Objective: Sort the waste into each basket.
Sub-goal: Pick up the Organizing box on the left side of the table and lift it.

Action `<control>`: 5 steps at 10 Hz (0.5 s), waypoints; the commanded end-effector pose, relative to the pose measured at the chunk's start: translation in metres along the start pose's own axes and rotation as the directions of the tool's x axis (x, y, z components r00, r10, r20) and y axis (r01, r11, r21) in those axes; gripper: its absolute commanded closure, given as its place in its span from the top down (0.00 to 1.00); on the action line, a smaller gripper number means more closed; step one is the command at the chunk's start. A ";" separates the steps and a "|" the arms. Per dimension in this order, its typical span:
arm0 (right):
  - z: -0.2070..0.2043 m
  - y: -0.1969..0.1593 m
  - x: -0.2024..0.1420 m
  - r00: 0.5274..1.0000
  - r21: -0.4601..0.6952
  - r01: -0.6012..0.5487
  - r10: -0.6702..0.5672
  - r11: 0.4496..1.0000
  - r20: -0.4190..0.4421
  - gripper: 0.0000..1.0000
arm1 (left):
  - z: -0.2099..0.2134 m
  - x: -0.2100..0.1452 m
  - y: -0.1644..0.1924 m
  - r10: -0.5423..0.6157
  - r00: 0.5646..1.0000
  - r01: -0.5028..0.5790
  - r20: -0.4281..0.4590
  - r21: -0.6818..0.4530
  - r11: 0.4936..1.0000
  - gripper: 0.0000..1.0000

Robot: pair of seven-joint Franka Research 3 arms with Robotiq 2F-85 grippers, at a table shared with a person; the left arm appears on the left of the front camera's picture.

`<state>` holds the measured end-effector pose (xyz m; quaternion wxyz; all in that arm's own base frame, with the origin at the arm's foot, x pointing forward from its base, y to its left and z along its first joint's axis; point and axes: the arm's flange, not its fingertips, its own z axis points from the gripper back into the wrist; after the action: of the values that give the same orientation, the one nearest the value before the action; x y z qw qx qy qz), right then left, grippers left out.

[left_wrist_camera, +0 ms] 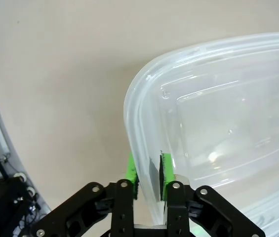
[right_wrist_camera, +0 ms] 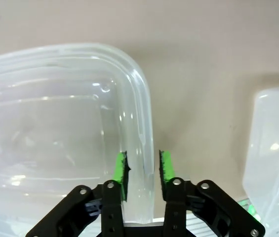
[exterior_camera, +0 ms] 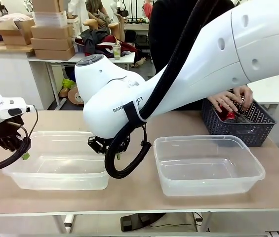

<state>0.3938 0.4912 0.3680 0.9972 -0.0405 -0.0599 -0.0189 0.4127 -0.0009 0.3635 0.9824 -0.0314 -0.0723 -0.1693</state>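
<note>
2 clear tubs [exterior_camera: 55, 180] [exterior_camera: 208, 188], 1 lattice basket [exterior_camera: 218, 129]

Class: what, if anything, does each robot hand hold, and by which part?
Both grip the left clear tub by its rim: the left hand at its left end, the right hand at its right end.

Left gripper [left_wrist_camera: 149, 170] straddles the tub [left_wrist_camera: 144, 84] wall; bare table [left_wrist_camera: 55, 74] lies open on its outer side. Beside the right gripper [right_wrist_camera: 142, 168], a free strip, then the second tub [right_wrist_camera: 272, 148]. Hands [exterior_camera: 233, 98] crowd the basket [exterior_camera: 258, 126] beyond.
</note>
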 end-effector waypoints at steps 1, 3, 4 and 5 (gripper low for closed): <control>0.000 -0.006 -0.001 1.000 -0.004 0.010 -0.010 1.000 -0.022 0.00 | -0.003 -0.022 -0.007 0.017 1.000 -0.017 -0.005 0.031 0.999 0.00; 0.000 -0.012 0.000 0.999 0.000 0.023 -0.023 1.000 -0.022 0.00 | -0.001 -0.023 -0.006 0.015 1.000 -0.015 -0.007 0.040 0.999 0.00; 0.002 -0.015 0.001 0.999 0.006 0.027 -0.027 1.000 -0.022 0.00 | 0.000 -0.023 -0.005 0.020 1.000 -0.020 -0.003 0.037 0.999 0.00; 0.003 -0.018 0.002 0.999 0.009 0.033 -0.033 0.999 -0.023 0.00 | 0.002 -0.021 -0.005 0.023 1.000 -0.023 -0.003 0.043 0.999 0.00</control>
<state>0.3942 0.4912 0.3713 0.9980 -0.0269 -0.0470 -0.0331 0.4139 -0.0038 0.3661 0.9849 -0.0317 -0.0746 -0.1527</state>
